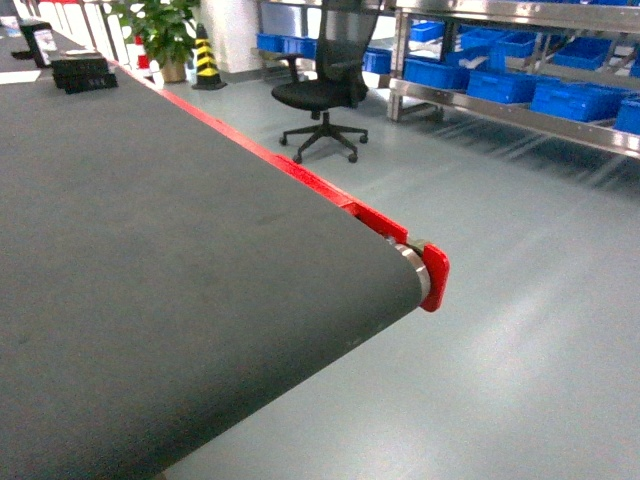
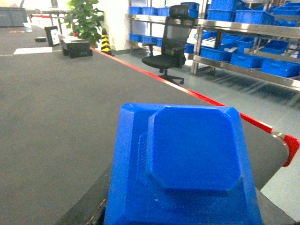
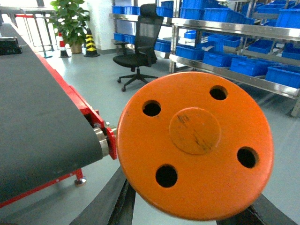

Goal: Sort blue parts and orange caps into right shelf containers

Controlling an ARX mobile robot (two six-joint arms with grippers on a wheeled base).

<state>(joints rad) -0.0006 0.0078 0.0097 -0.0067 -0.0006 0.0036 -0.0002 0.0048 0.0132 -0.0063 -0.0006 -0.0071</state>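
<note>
two parts fill the wrist views, one per arm. in the left wrist view a blue part [image 2: 187, 164], a blocky piece with a raised octagon-like face on a stepped base, sits right up against the lens and hides much of the left pincer, but its jaws stand a little under half open and most likely grip the piece. in the right wrist view an orange cap [image 3: 194, 143], a round disc with four holes and a scuffed central boss, likewise blocks much of the right pincer; only dark bars show at the bottom edge, and its jaws too stand a little under half open, most likely gripping the cap.

behind the blue part stretches the dark conveyor belt [image 1: 150, 270] with its red side rail [image 1: 300, 175], ending in a steel roller [image 1: 412, 268] and a red end cap [image 1: 436, 275]. neither arm shows in the head view (only belt and floor there).

across the grey floor [image 1: 520, 330], well apart from the belt, stands a steel shelf rack [image 1: 500, 105] carrying the blue crates [image 1: 575, 100], set side by side on its tiers. a black office chair [image 1: 325, 90] on castors stands between the belt's rail and the rack, near the rack's left end. farther back a potted plant [image 1: 165, 35] and a black-and-yellow striped cone [image 1: 206, 58] stand by the wall. at the belt's far end lies a black box [image 1: 85, 72] beside a white sheet [image 1: 18, 76].
</note>
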